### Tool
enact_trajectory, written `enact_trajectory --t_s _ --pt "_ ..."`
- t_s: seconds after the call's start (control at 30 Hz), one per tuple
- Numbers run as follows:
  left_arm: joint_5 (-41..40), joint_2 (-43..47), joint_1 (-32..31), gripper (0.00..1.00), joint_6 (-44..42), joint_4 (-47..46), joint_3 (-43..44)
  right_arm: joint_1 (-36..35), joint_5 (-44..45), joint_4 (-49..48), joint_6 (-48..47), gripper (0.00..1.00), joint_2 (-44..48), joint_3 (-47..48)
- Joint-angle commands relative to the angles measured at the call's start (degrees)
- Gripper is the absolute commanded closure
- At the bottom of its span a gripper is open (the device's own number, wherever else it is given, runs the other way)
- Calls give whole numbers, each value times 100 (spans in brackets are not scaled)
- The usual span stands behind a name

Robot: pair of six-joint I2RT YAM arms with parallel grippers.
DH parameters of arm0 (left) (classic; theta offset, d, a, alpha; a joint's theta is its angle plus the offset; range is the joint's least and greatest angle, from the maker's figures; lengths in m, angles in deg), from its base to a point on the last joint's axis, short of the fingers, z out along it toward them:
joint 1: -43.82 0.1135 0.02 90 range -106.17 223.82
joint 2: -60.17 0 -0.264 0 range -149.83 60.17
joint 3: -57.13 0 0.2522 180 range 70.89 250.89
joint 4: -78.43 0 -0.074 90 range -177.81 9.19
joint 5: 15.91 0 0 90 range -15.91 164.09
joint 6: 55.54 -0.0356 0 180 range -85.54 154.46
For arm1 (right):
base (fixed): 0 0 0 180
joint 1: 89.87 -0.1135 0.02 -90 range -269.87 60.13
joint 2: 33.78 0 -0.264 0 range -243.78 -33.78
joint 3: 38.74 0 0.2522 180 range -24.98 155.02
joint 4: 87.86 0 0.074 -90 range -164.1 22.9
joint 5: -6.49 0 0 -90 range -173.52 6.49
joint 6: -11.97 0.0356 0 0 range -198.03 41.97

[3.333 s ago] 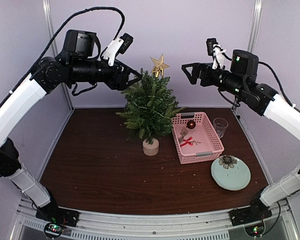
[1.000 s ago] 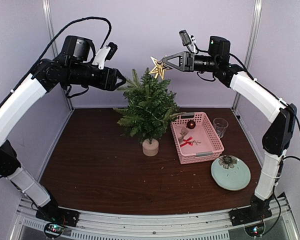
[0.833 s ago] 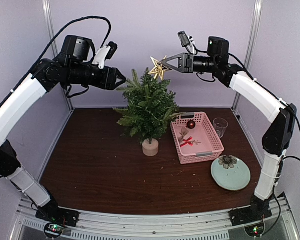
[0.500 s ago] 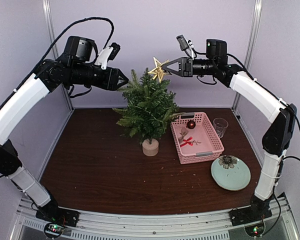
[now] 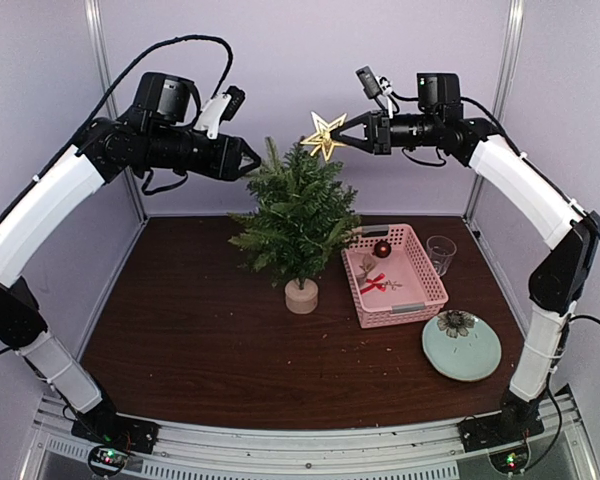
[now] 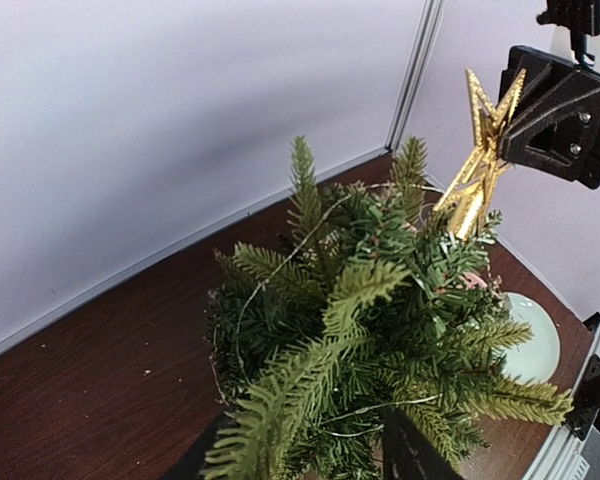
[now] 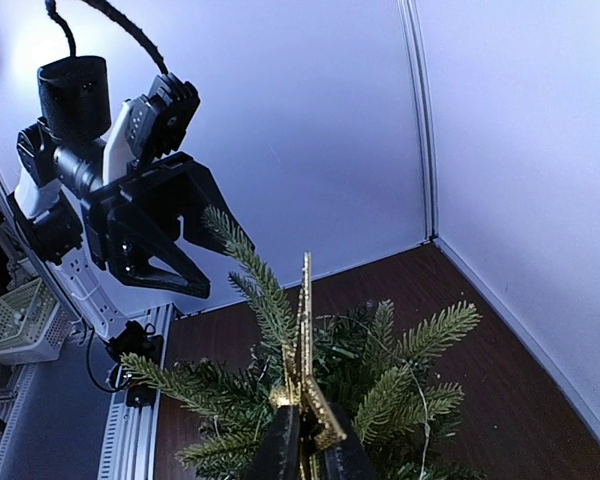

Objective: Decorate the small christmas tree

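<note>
The small christmas tree (image 5: 295, 215) stands mid-table on its pale wooden stump (image 5: 301, 295). A gold star (image 5: 324, 136) sits tilted just above and right of the treetop, and my right gripper (image 5: 348, 136) is shut on its right side. In the right wrist view the star (image 7: 305, 320) shows edge-on, pinched between the fingers (image 7: 280, 450) above the tree (image 7: 380, 390). My left gripper (image 5: 252, 160) hovers at the tree's upper left. In the left wrist view its jaws stand apart at the bottom edge, with the tree's foliage (image 6: 370, 320) between and beyond them; the star (image 6: 475, 180) is at top right.
A pink basket (image 5: 353, 285) right of the tree holds a red bauble (image 5: 382, 248) and a red bow (image 5: 373, 283). A small glass (image 5: 441, 252) stands to the right of it. A pale green plate (image 5: 472, 362) carrying a flower-shaped ornament (image 5: 456, 322) lies at the front right. Purple walls enclose the table.
The right gripper's jaws, open to the right of the star a few seconds ago, have shut on it; the star has shifted slightly right. The left gripper has edged away from the tree and narrowed.
</note>
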State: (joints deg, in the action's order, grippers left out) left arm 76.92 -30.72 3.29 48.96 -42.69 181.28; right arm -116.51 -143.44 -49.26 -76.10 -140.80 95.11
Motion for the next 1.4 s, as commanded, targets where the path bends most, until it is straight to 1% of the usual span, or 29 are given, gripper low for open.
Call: enact_trajectory --t_s 0.0,0.1,0.47,0.73,0.9,1.13,1.37 --pt "142 -100 37 53 -20 -232 212 -33 288 489 -534 94 313 249" --pt "149 -128 37 53 -56 -224 240 -43 323 566 -593 96 361 265" --pt "228 -166 38 55 -112 -214 255 -316 618 1142 -1092 96 371 256" --pt "296 -208 37 58 -142 -215 256 -404 1062 1746 -1652 96 440 321" --pt "304 -200 37 58 -200 -230 279 -404 1104 1745 -1655 96 480 324" --pt "205 -133 37 58 -328 -194 381 -397 1203 1831 -1754 99 526 318" --pt "45 -45 44 53 -483 15 481 -387 1421 1954 -1907 99 719 259"
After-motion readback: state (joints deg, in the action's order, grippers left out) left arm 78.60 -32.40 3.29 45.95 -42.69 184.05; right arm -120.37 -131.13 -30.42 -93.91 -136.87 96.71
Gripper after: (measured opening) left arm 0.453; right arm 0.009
